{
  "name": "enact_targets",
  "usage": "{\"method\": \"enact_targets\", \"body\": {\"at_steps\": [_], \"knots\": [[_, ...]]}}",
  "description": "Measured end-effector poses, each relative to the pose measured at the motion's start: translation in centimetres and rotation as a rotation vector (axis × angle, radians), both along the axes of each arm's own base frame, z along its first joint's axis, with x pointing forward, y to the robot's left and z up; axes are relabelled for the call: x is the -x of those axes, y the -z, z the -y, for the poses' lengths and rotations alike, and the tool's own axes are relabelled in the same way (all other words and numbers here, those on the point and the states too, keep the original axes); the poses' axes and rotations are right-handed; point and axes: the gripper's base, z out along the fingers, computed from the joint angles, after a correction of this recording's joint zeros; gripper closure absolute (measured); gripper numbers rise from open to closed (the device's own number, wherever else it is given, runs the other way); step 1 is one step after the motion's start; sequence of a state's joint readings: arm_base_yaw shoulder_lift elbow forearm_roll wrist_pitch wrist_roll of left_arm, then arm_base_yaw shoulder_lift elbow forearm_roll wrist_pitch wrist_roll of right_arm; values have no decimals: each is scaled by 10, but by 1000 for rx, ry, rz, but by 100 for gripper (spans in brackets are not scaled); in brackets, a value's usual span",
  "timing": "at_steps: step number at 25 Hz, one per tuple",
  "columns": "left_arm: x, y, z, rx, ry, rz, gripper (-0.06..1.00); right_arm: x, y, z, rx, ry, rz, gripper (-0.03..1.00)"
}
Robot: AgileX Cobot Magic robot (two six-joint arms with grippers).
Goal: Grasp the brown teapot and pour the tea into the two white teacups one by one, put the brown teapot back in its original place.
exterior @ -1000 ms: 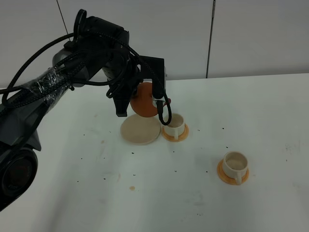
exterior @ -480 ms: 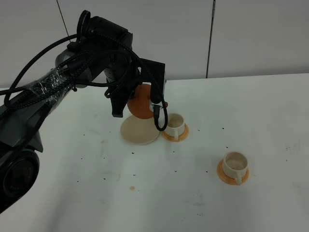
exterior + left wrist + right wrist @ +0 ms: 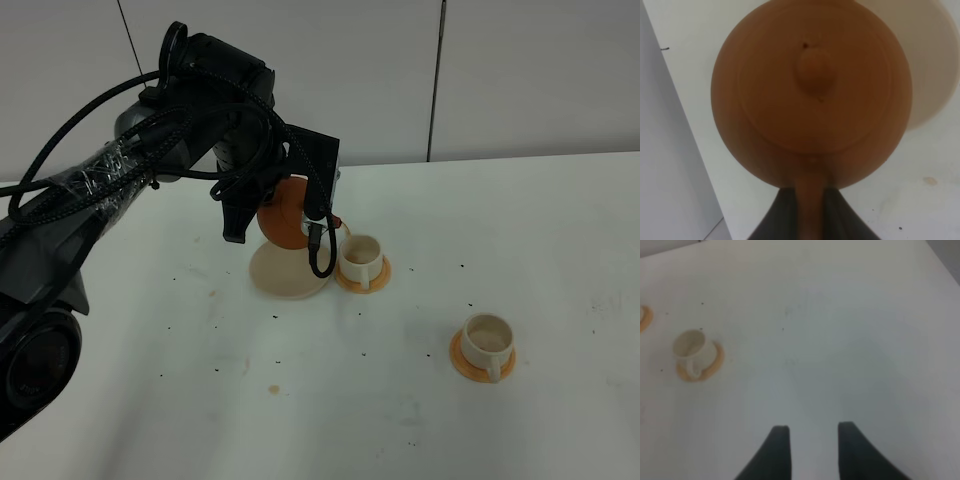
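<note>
- White desk [image 3: 300,400] against a pale wall.
- Brown teapot [image 3: 283,215] hangs steeply tipped near the desk's back edge, above the beige saucer [image 3: 285,282] and just beside the nearer teacup [image 3: 360,255]. This is likely the first pour.
- Left gripper [image 3: 810,215] has its jaws clamped on the teapot's handle; right gripper [image 3: 810,440] is part-open and empty.
- Next: keep the pot tipped and pour into the nearer teacup.

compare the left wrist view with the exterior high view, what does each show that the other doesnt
Only the left wrist view: the brown teapot seen lid-on, with its lid knob, and the left gripper pinching the handle.

Only the exterior high view: the two white teacups on orange coasters, the left arm, and the teapot's tilt, held up beside the nearer cup.

Both: the teapot, the pale saucer and the white table.
</note>
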State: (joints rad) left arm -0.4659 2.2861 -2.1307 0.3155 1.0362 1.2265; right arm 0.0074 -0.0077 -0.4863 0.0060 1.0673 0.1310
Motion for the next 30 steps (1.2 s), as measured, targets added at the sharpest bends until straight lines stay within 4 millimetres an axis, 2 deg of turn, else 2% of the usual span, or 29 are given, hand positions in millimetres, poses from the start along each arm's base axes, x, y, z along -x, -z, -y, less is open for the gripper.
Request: {"method": "enact_targets", "body": {"at_steps": [30], "knots": [[0,-2,7,-76,114,45,77,0,0,0,0,0,0,74]]}}
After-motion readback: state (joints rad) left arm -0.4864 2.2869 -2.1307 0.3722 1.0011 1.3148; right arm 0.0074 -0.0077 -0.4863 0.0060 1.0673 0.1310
